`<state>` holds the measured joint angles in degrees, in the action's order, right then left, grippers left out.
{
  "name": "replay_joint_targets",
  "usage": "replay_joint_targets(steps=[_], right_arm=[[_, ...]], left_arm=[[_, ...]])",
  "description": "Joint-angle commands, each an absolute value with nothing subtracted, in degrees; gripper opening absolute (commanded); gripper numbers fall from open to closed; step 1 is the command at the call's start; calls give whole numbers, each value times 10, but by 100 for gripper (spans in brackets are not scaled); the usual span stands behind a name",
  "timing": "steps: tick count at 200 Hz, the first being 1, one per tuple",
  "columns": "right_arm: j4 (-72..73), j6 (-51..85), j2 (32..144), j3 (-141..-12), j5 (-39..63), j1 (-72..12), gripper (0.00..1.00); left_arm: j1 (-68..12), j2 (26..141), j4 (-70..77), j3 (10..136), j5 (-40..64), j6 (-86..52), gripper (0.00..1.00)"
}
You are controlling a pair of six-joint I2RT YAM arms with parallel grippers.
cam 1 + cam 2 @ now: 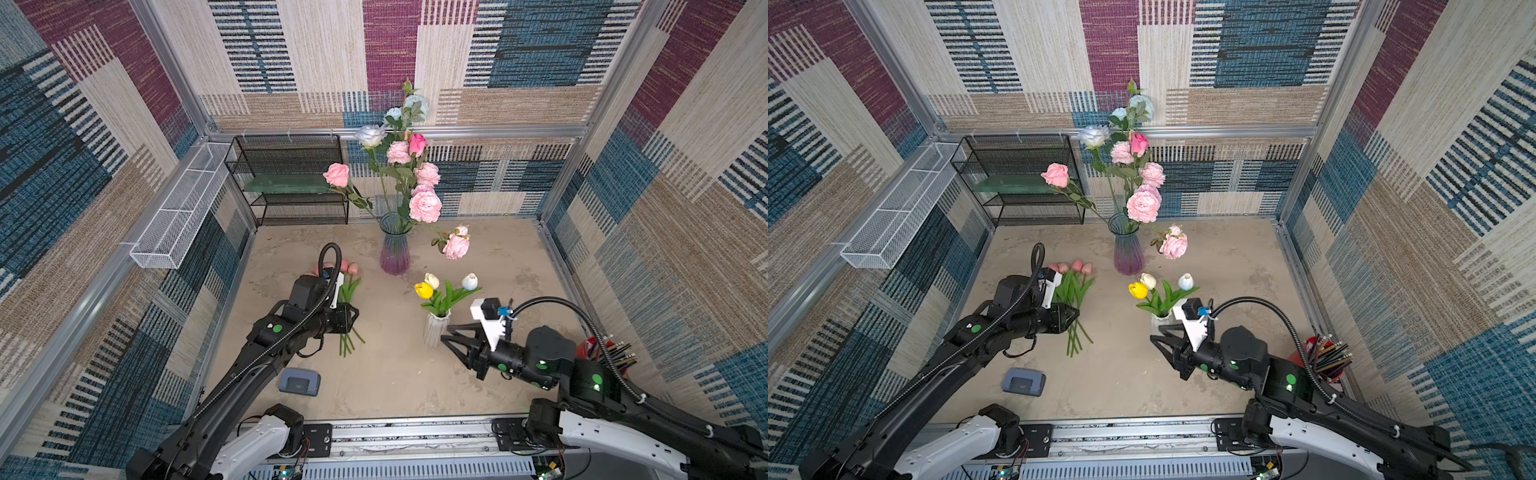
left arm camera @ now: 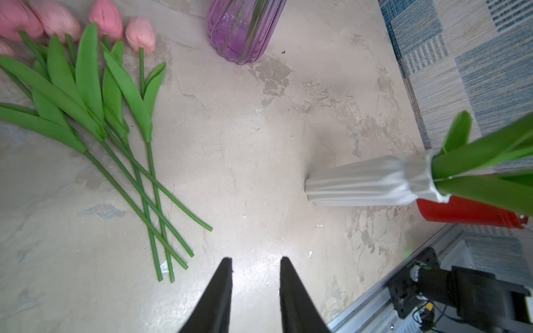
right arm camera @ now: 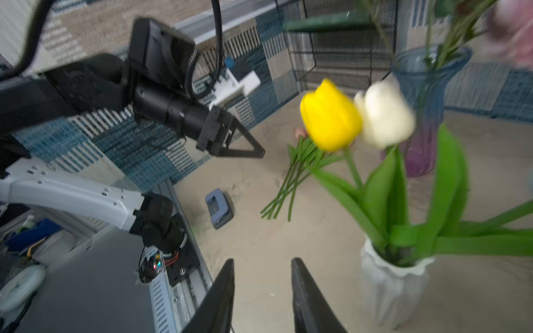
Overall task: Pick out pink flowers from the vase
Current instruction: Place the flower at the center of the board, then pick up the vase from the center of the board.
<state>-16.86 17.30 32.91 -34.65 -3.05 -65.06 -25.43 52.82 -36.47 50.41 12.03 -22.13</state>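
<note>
A blue-to-purple glass vase (image 1: 395, 245) stands at the back middle of the table in both top views. It holds several pink flowers (image 1: 424, 206) along with pale blue and white roses. Several pink tulips (image 1: 1073, 286) lie flat on the table left of the vase, also seen in the left wrist view as pink tulips (image 2: 109, 17). My left gripper (image 1: 1075, 315) hovers over their stems, open, and the left gripper (image 2: 255, 259) has nothing between its fingers. My right gripper (image 1: 444, 333) is open and empty beside the white vase; the right gripper (image 3: 261, 261) shows only bare table between its fingers.
A white ribbed vase (image 1: 435, 328) with yellow and white tulips stands close to the right gripper. A black wire shelf (image 1: 291, 178) and a white wire basket (image 1: 183, 208) line the back left. A blue-grey device (image 1: 300, 381) lies front left. A red pencil cup (image 1: 1325, 357) stands at the right edge.
</note>
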Motion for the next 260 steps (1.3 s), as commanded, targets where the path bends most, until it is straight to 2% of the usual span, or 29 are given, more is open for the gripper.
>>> replay_joint_targets(steps=[1,52,94,120,164,210,260], right_arm=[[-50,201,319,-267,-78,-691,39],[189,275,335,-80,-147,-704,43],[344,262,367,11,-168,-674,31],[376,229,420,11,-95,-628,24],[380,119,533,-33,7,-622,17],[503,31,660,-46,-36,-629,0],[660,15,783,-47,-84,-619,0]], left_arm=[[-261,481,-414,490,104,-163,32],[-264,401,-400,445,103,-145,34],[-274,388,-386,434,109,-144,34],[-280,381,-380,429,106,-144,34],[-280,378,-375,427,109,-144,34],[-279,388,-372,427,111,-146,34],[-279,391,-368,423,113,-143,34]])
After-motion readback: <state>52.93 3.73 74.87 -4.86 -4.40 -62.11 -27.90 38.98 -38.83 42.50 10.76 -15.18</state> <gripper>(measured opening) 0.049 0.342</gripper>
